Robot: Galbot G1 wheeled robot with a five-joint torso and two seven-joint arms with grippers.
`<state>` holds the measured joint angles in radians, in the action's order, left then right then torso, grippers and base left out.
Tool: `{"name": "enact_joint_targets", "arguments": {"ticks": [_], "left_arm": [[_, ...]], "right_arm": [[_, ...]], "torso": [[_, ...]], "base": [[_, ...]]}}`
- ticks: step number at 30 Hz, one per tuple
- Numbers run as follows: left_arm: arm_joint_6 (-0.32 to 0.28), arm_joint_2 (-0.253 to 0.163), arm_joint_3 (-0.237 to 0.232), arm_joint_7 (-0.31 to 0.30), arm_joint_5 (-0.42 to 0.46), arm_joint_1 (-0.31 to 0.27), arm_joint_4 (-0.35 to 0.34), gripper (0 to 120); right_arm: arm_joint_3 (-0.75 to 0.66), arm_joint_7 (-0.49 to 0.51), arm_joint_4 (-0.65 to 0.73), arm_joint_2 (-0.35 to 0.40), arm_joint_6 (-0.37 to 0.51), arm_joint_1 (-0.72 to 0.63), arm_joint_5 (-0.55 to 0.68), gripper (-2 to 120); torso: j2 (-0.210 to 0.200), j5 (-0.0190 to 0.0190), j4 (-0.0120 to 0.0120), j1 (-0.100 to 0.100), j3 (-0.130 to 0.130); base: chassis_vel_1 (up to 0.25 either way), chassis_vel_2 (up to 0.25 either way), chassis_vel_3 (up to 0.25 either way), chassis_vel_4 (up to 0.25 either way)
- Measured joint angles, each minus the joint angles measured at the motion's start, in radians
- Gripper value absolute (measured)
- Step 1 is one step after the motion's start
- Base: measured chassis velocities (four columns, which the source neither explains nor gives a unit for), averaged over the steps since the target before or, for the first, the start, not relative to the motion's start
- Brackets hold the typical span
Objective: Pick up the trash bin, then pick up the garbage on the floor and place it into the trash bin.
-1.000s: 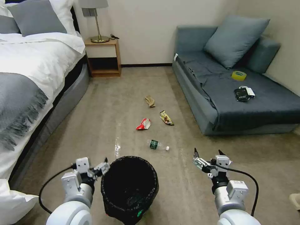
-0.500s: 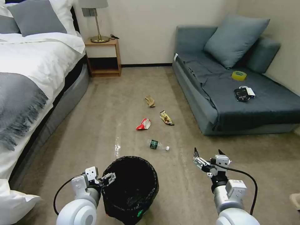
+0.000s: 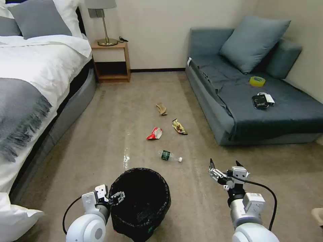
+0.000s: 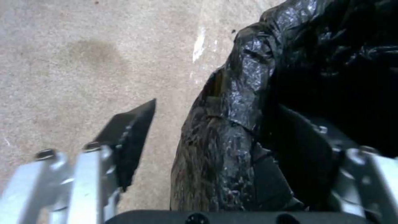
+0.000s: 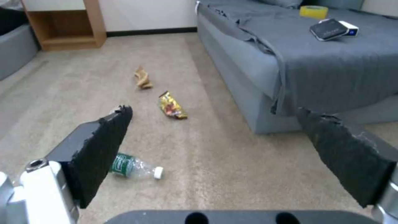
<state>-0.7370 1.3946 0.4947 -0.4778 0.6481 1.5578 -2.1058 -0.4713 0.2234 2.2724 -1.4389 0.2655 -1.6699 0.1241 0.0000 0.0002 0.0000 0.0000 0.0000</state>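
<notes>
Left pincer (image 3: pixel 116 196) spread astride the trash bin (image 3: pixel 141 205) rim; right pincer (image 3: pixel 223 164) released, aloft.

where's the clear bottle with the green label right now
In the head view the bottle lies on the carpet just beyond the trash bin, nearer than the red-white wrapper.

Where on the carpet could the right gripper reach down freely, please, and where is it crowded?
Bare carpet lies around the right gripper, between the trash bin and the sofa, and also beside the bed. The floor's middle is crowded: the bottle, red-white wrapper, yellow-red wrapper and crumpled paper. The left gripper, open, straddles the bin's rim.
</notes>
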Motion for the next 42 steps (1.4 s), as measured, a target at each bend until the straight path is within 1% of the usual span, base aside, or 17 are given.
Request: {"name": "enact_joint_targets", "arguments": {"ticks": [3,4,6,8,11,12,14,16,17,18,27,30,35,38,39,40,42], "left_arm": [[0.000,-0.003,0.000,0.012,0.000,0.000,-0.001,57],[0.000,-0.003,0.000,0.012,0.000,0.000,-0.001,57],[0.000,-0.006,0.000,0.020,0.002,0.001,-0.006,46],[0.000,-0.007,0.000,0.022,0.003,0.002,-0.008,43],[0.000,-0.010,0.001,0.028,0.004,0.006,-0.017,26],[0.000,-0.010,0.001,0.028,0.004,0.006,-0.017,26],[0.000,-0.011,0.001,0.032,0.004,0.008,-0.024,20],[0.000,-0.015,0.003,0.040,0.004,0.011,-0.035,8],[0.000,-0.015,0.003,0.040,0.004,0.011,-0.035,8],[0.001,-0.016,0.004,0.042,0.004,0.012,-0.039,4],[0.039,-0.021,0.023,0.075,-0.011,0.014,-0.056,4],[0.063,-0.021,0.039,0.100,-0.030,0.014,-0.067,4],[0.115,-0.025,0.075,0.173,-0.070,0.018,-0.103,4],[0.139,-0.025,0.082,0.198,-0.080,0.018,-0.111,4],[0.161,-0.025,0.088,0.223,-0.093,0.018,-0.111,4],[0.222,-0.026,0.092,0.281,-0.119,0.017,-0.107,4],[0.238,-0.026,0.093,0.294,-0.127,0.017,-0.106,4]], "right_arm": [[-0.005,0.004,0.000,-0.001,-0.001,0.000,0.000,100],[-0.005,0.004,0.000,-0.001,-0.001,0.000,0.000,100],[-0.006,0.007,0.000,-0.002,-0.001,0.000,0.000,100],[-0.006,0.008,0.000,-0.003,-0.001,-0.001,0.000,100],[-0.005,0.011,0.000,-0.007,-0.003,-0.003,-0.001,100],[-0.005,0.011,0.000,-0.007,-0.003,-0.003,-0.001,100],[-0.005,0.013,0.000,-0.008,-0.004,-0.004,-0.002,100],[-0.005,0.014,0.001,-0.010,-0.005,-0.004,-0.003,100],[-0.005,0.014,0.001,-0.010,-0.005,-0.004,-0.003,100],[-0.005,0.015,0.001,-0.011,-0.005,-0.004,-0.003,100],[-0.005,0.013,0.005,-0.012,-0.011,-0.005,-0.005,100],[-0.005,0.005,0.005,-0.010,-0.026,-0.004,-0.006,100],[-0.005,-0.011,0.005,-0.001,-0.049,0.010,-0.006,100],[-0.004,-0.013,0.005,0.001,-0.057,0.014,-0.006,100],[-0.004,-0.015,0.005,0.002,-0.060,0.016,-0.006,100],[-0.002,-0.019,0.005,0.004,-0.068,0.019,-0.005,100],[-0.002,-0.020,0.005,0.004,-0.070,0.019,-0.004,100]], "torso": [[0.000,-0.0002,0.0000,0.000,0.000],[0.000,-0.0002,0.0000,0.000,0.000],[0.000,-0.0004,0.0000,0.000,0.000],[0.000,-0.0004,0.0000,0.000,0.000],[0.000,-0.0004,0.0000,0.000,0.000],[0.000,-0.0004,0.0000,0.000,0.000],[0.000,-0.0003,0.0000,0.000,0.000],[0.000,-0.0004,0.0000,0.000,0.000],[0.000,-0.0004,0.0000,0.000,0.000],[0.000,-0.0004,-0.0001,0.000,0.000],[0.000,-0.0002,0.0000,0.000,0.000],[0.000,-0.0002,0.0000,0.000,0.000],[0.000,-0.0002,0.0000,0.000,0.000],[0.000,-0.0002,0.0000,0.000,0.000],[0.000,-0.0002,0.0000,0.000,0.000],[0.000,-0.0002,-0.0001,0.000,0.000],[0.000,-0.0002,-0.0001,0.000,0.000]], "base": [[0.000,0.000,0.000,0.000],[0.000,0.000,0.000,0.000],[0.000,0.000,0.000,0.000],[0.000,0.000,0.000,0.000],[0.000,0.000,0.000,0.000],[0.000,0.000,0.000,0.000],[0.000,0.000,0.000,0.000],[0.000,0.000,0.000,0.000],[0.000,0.000,0.000,0.000],[0.000,0.000,0.000,0.000],[0.000,0.000,0.000,0.000],[0.000,0.000,0.000,0.000],[0.000,0.000,0.000,0.000],[0.000,0.000,0.000,0.000],[0.000,0.000,0.000,0.000],[0.000,0.000,0.000,0.000],[0.000,0.000,0.000,0.000]]}}
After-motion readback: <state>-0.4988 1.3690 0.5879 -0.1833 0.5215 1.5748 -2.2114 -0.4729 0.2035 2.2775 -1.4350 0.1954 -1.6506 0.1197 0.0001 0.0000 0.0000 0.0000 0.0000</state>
